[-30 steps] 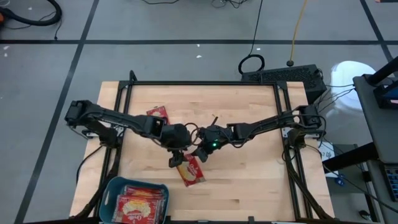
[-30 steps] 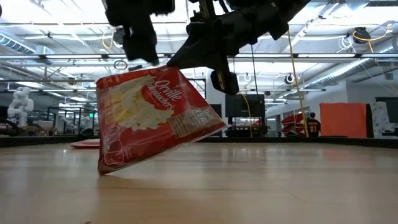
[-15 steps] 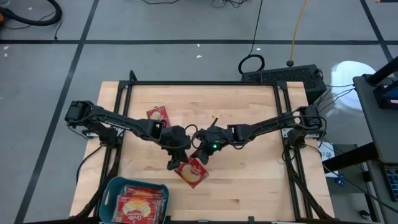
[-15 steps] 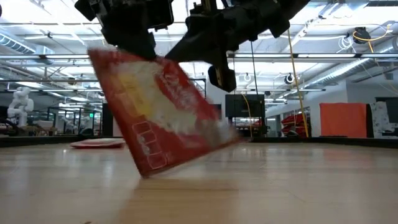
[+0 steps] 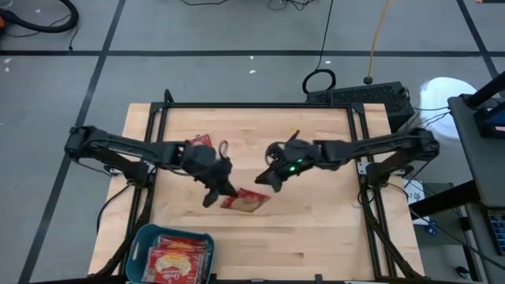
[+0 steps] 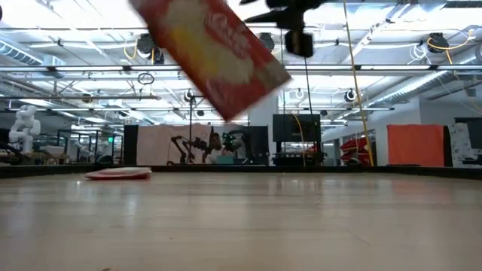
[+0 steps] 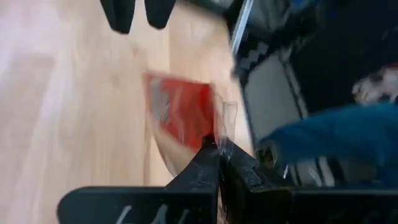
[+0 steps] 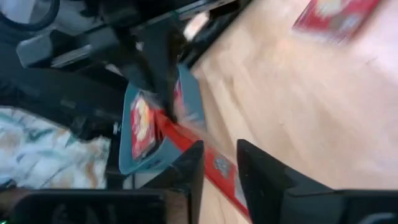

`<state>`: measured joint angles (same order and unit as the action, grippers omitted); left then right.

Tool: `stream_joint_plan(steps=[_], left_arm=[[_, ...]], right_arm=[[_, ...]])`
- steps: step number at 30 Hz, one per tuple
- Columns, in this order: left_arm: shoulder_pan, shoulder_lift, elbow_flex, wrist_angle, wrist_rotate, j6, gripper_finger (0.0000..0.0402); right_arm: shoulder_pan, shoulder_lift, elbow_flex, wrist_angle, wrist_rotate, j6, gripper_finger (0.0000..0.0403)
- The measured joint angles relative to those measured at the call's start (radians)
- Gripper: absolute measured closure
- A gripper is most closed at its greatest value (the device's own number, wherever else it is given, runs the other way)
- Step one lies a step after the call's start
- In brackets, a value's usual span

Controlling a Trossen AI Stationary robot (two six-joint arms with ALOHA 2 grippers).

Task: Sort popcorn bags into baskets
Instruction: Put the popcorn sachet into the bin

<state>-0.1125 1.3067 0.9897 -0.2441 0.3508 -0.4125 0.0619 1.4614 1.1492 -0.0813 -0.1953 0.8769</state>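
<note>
Left tool (image 5: 225,188): fingers pressed together on the edge of a red bag (image 5: 246,201), over the middle of the counter (image 5: 316,229). In the left wrist view the tool (image 7: 219,155) pinches the bag (image 7: 180,115) at its near edge.
Held bag: lifted clear of the counter; in the low view it (image 6: 215,53) hangs tilted, high above the wood, red with a yellow picture.
Right tool (image 5: 271,175): just beside the held bag, not touching it in the high view. In the right wrist view its fingers (image 8: 186,171) stand apart, and the bag's red edge (image 8: 205,155) shows between them.
Second bag (image 5: 201,142): lies flat on the counter behind the left arm, partly hidden by it; in the low view it (image 6: 118,174) shows as a thin red strip far back.
Bin (image 5: 140,244): teal, at the counter's near left corner, well apart from both tools; red bags (image 5: 177,260) lie inside it.
</note>
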Motion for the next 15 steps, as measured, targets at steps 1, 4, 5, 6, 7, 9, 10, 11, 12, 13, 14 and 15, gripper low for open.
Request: stream_joint_plan(steps=[1, 4, 5, 6, 7, 9, 10, 11, 12, 13, 14, 15], left_arm=[[0.002, -0.021, 0.001, 0.009, -0.011, -0.009, 0.0399], [0.010, -0.089, -0.001, -0.011, -0.032, -0.022, 0.0399], [0.015, -0.109, 0.001, -0.001, -0.034, -0.028, 0.0400], [0.020, -0.132, 0.001, -0.013, -0.036, -0.029, 0.0400], [0.026, -0.152, 0.000, -0.032, -0.038, -0.037, 0.0400], [0.039, -0.185, 0.002, -0.032, -0.039, -0.053, 0.0400], [0.045, -0.199, 0.006, -0.041, -0.040, -0.057, 0.0400], [0.055, -0.213, 0.012, -0.062, -0.043, -0.061, 0.0400], [0.062, -0.222, 0.019, -0.077, -0.043, -0.063, 0.0400], [0.066, -0.227, 0.031, -0.081, -0.043, -0.067, 0.0400], [0.073, -0.234, 0.043, -0.088, -0.042, -0.069, 0.0400], [0.080, -0.240, 0.054, -0.119, -0.043, -0.067, 0.0400]], right_arm=[[0.007, -0.028, 0.000, -0.022, 0.027, 0.003, 0.0303], [0.029, -0.100, 0.001, -0.046, 0.124, 0.024, 0.0284], [0.039, -0.123, 0.001, -0.068, 0.155, 0.041, 0.0279], [0.046, -0.140, 0.000, -0.074, 0.182, 0.059, 0.0276], [0.051, -0.156, 0.001, -0.068, 0.208, 0.079, 0.0274], [0.073, -0.182, 0.010, -0.085, 0.271, 0.116, 0.0271], [0.083, -0.184, 0.023, -0.091, 0.297, 0.128, 0.0271], [0.091, -0.183, 0.044, -0.090, 0.315, 0.133, 0.0271], [0.098, -0.182, 0.069, -0.097, 0.329, 0.138, 0.0271], [0.105, -0.178, 0.098, -0.128, 0.347, 0.148, 0.0270], [0.110, -0.164, 0.131, -0.159, 0.365, 0.161, 0.0270], [0.111, -0.151, 0.171, -0.185, 0.378, 0.174, 0.0270]])
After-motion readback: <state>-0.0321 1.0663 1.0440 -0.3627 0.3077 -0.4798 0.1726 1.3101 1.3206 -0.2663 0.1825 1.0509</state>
